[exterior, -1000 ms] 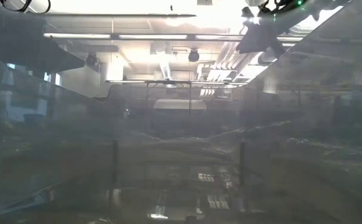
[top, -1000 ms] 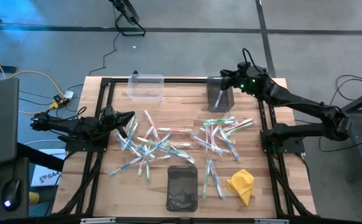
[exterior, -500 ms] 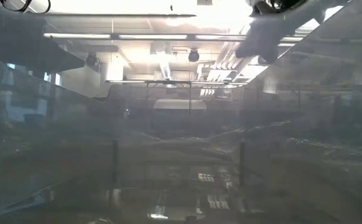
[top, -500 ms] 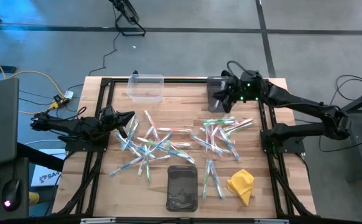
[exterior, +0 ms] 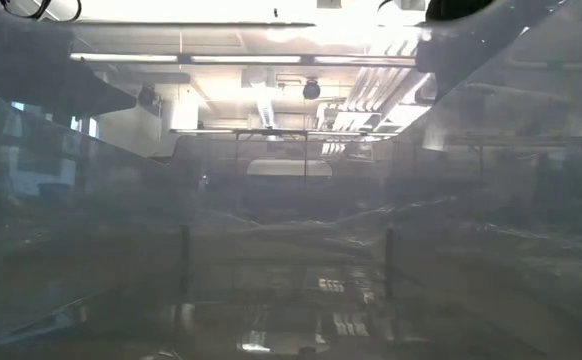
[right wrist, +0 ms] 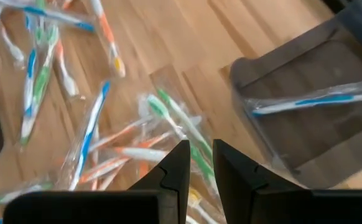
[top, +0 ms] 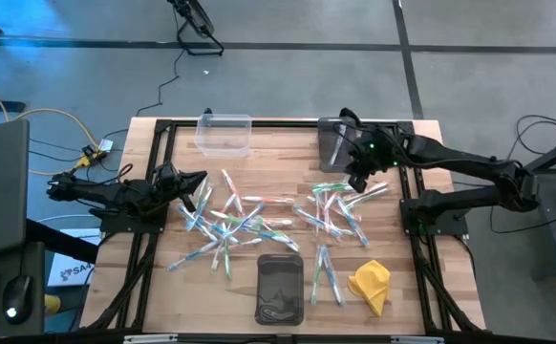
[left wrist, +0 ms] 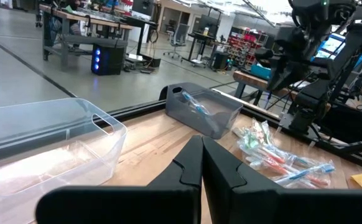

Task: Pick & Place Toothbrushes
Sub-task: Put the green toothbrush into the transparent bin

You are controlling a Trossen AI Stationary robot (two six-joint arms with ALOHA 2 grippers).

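Toothbrushes in clear wrappers lie flat on the wooden table in two heaps, one at left centre and one at right centre. One blue toothbrush lies inside the grey bin at the far right. My right gripper hangs tipped down between that bin and the right heap, its fingers a little apart with nothing between them. My left gripper waits shut and level by the table's left side, its fingers closed together.
A clear bin stands at the far edge, left of the grey one. A dark bin sits at the near edge, with a yellow cloth to its right. Black frame rails run along the table's sides.
My right gripper has come away from above the grey bin toward the table's near edge and downward. It has tipped from nearly level to pointing steeply down at the right heap. The blue toothbrush stays in the grey bin.
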